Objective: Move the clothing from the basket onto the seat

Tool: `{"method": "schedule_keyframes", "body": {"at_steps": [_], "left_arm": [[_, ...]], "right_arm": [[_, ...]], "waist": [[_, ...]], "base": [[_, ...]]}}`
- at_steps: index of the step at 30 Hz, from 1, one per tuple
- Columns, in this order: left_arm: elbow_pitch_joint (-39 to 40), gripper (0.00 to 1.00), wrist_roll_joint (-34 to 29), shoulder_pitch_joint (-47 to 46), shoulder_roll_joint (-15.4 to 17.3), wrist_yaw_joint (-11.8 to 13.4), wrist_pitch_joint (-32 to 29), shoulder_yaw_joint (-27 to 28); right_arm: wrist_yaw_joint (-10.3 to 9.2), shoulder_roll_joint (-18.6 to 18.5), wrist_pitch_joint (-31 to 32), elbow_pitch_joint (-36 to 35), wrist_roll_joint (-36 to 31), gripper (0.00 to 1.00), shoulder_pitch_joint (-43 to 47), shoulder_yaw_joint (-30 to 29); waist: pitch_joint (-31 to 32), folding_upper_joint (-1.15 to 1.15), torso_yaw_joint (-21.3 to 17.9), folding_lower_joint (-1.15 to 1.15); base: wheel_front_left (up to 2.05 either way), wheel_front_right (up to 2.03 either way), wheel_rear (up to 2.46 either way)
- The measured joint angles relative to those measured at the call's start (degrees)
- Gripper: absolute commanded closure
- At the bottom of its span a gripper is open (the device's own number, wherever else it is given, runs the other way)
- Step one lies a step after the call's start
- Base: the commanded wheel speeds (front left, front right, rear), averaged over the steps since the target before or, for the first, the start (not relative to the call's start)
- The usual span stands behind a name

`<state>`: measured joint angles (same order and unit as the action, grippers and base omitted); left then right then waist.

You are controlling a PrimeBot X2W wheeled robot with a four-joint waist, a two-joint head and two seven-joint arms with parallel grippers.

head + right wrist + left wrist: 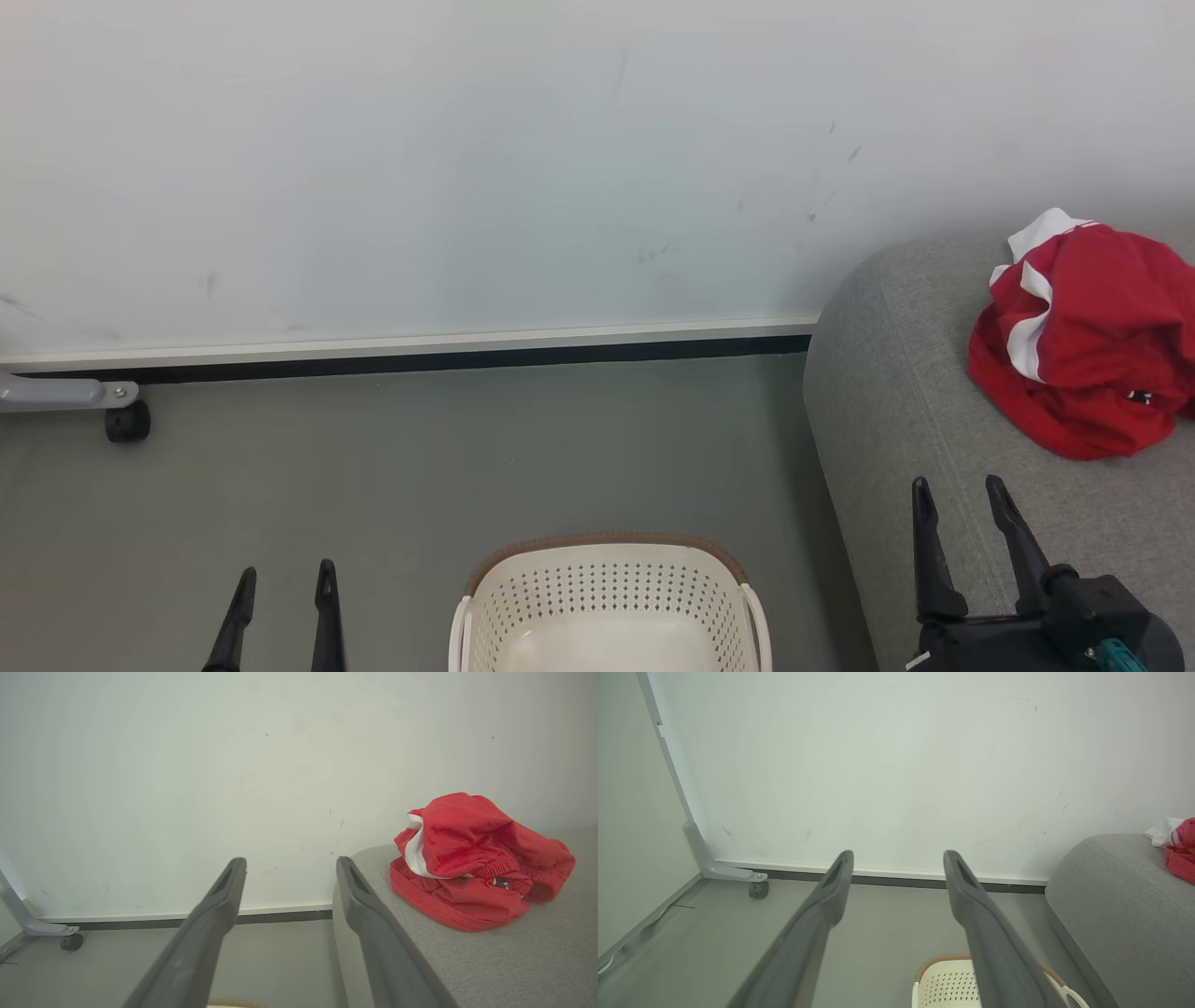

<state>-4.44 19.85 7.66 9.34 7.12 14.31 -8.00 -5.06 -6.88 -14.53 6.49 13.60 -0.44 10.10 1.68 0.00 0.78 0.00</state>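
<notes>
- Head view: clothing [1083,336] is lying in a crumpled red-and-white heap on seat [896,411] at far right, well apart from basket [607,543].
- Basket is sitting on floor [420,448] at bottom centre, just left of seat's rounded end, with its pale inner floor showing.
- Left gripper [287,569] is hanging at lower left over floor, fingers spread wide, holding nothing.
- Right gripper [958,483] is hovering at lower right over seat's near part, fingers also spread wide, gripping nothing. It is sitting near the heap but not touching it.
- Caster [127,422] is standing by wall [467,168] at far left.
- Left wrist view: left gripper [899,854] is pointing at wall, fingers wide apart. Basket [943,980] is peeking in beneath its right finger. Seat [1111,896] is taking up the right side, with an edge of clothing [1181,854] showing on it at far right.
- Right wrist view: right gripper [290,860] is standing wide open and holding nothing, one finger crossing seat [514,952] at its edge. Clothing [467,868] is resting on seat to the right of both fingers, clear of them, white trim showing on heap's left side.
</notes>
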Motion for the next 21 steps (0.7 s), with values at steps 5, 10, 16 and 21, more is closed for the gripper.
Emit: {"method": "schedule_keyframes", "body": {"at_steps": [5,10,16,21], "left_arm": [[-0.57,1.00,-0.18,0.13,-0.14,-0.05,-0.08,-0.18],[-2.83,1.00,0.35,1.14,-1.03,-0.11,-0.18,-0.35],[-3.46,1.00,4.03,0.96,-1.29,-1.14,-1.71,0.56],[-3.94,1.00,8.45,0.52,-1.62,-1.67,-2.96,1.33]], "right_arm": [[-0.02,0.21,0.16,0.47,0.00,1.00,0.14,-0.01],[0.03,0.85,0.42,3.02,0.42,1.00,1.96,0.15],[0.81,1.05,1.70,3.56,4.33,1.00,1.89,-1.16],[1.42,1.21,2.93,4.01,8.93,1.00,1.73,-2.14]], "waist": [[-0.15,0.00,0.09,0.00],[-0.17,0.00,0.09,0.00],[-0.30,0.00,0.02,0.00],[-0.38,0.00,-0.03,0.00]], "base": [[0.00,0.00,0.00],[0.00,0.00,0.00],[0.00,0.00,0.00],[0.00,0.00,0.00]]}}
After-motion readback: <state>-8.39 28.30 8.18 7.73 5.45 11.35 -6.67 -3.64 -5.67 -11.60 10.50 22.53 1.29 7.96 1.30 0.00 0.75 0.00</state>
